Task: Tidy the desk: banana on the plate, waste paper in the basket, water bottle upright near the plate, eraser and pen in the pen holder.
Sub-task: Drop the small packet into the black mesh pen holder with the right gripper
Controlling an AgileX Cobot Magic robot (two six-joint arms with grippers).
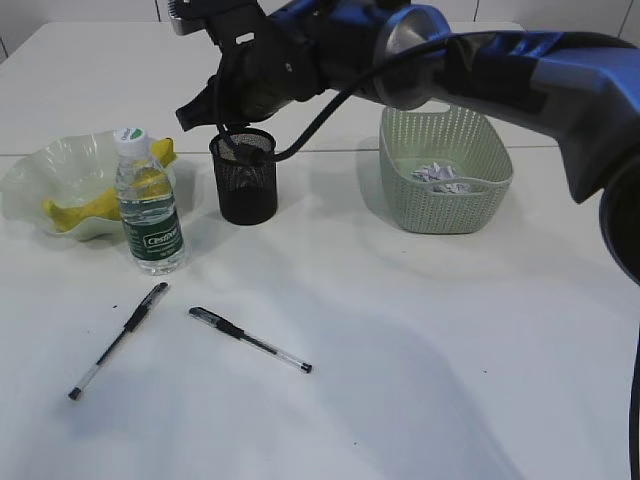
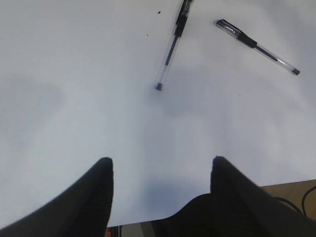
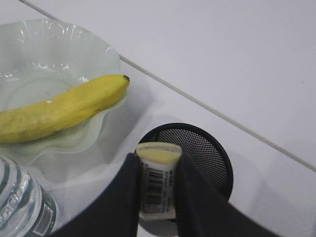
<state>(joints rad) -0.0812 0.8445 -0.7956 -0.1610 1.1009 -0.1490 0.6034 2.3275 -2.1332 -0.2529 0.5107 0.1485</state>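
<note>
We see the eraser (image 3: 157,185), its barcoded sleeve facing the wrist camera and its long axis running along the fingers, pinched between the nearly closed jaws of the right gripper (image 3: 157,190), directly above the mouth of the black mesh pen holder (image 3: 207,148). Beside it, the banana (image 3: 59,108) lies on the plate (image 3: 74,44), the water bottle (image 1: 148,205) upright alongside. The left gripper (image 2: 160,170) hangs open and empty; beyond it lie two pens (image 2: 170,47).
</note>
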